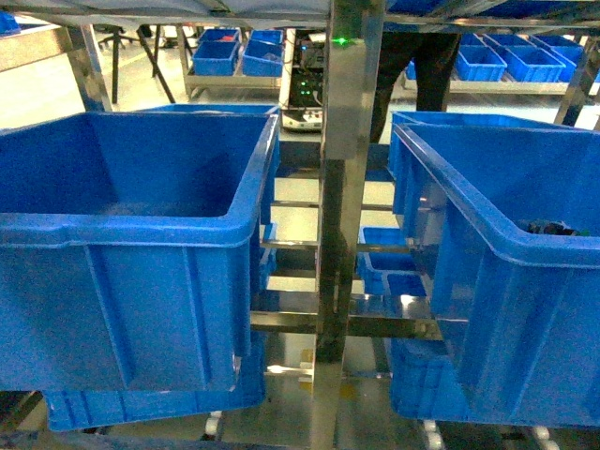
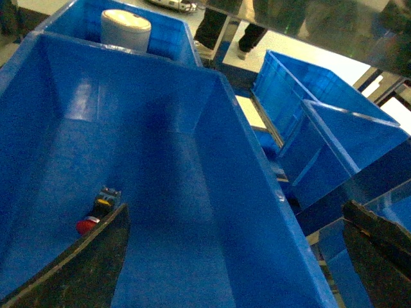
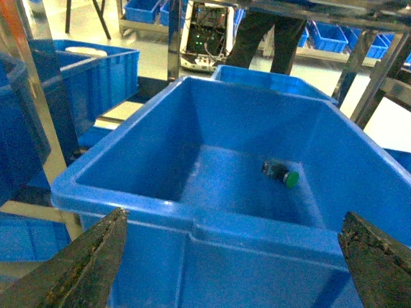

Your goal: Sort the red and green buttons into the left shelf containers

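A red button [image 2: 95, 217] with a black collar lies on the floor of a deep blue crate [image 2: 252, 168], seen in the left wrist view. My left gripper [image 2: 234, 260] hangs open over that crate's right wall, nothing between its fingers [image 2: 83, 269]. A green button [image 3: 283, 173] lies on the floor of a second deep blue crate [image 3: 192, 217] in the right wrist view. My right gripper [image 3: 234, 260] stands open just in front of that crate's near rim, empty. The head view shows the left crate [image 1: 131, 230] and the right crate [image 1: 487, 234], but neither gripper.
A steel shelf post [image 1: 345, 187] stands between the two crates. A white roll [image 2: 125, 29] sits in another crate behind the left one. A person's legs [image 3: 266, 35] and small blue bins [image 1: 239, 52] on racks are in the background. More blue crates [image 2: 321, 115] stand nearby.
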{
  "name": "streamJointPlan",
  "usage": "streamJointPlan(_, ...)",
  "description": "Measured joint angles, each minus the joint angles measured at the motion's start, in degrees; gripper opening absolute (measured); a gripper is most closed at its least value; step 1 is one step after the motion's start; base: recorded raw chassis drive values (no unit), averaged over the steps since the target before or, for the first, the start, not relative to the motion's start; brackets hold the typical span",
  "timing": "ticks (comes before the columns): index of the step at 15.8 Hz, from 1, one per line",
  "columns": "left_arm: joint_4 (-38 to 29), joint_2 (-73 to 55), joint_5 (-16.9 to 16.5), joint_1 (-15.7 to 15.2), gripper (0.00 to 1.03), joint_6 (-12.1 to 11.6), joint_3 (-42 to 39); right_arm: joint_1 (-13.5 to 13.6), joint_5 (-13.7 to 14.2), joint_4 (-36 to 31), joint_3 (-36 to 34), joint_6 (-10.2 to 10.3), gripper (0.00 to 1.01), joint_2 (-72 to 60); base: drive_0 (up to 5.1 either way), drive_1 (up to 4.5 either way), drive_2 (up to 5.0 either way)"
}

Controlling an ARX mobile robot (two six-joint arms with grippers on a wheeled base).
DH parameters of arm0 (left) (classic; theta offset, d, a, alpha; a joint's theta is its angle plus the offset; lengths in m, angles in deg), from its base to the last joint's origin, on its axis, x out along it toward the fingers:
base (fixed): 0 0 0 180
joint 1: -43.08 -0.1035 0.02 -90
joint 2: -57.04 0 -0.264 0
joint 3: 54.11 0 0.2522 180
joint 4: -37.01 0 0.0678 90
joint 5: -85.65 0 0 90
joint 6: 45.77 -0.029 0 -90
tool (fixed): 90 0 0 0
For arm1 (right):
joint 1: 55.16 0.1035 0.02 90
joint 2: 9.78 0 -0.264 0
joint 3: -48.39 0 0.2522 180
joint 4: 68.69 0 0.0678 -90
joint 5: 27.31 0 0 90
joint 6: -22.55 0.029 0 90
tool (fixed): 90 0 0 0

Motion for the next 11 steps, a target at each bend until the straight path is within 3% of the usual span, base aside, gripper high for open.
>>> streamJointPlan(2, 0.85, 5.88, 2.03, 1.46, 0.98, 1.18, -1.77, -1.36, -0.83, 3.91, -1.88, -0.04, 0.98, 3.26, 0.0, 0.0, 0.0)
streamJointPlan(7, 2.49, 19.32, 11.67, 7.1, 0.98, 4.57, -6.95, -5.38, -5.64, 14.47, -4.44, -1.62, 0.98, 13.64, 0.0, 0.0, 0.0)
streamJointPlan(11, 2.14, 21.79, 13.31, 7.15, 0.98, 5.14, -7.37, -5.77, -7.02, 16.13, -4.83, -2.25, 0.98, 16.15, 0.0, 0.0, 0.0)
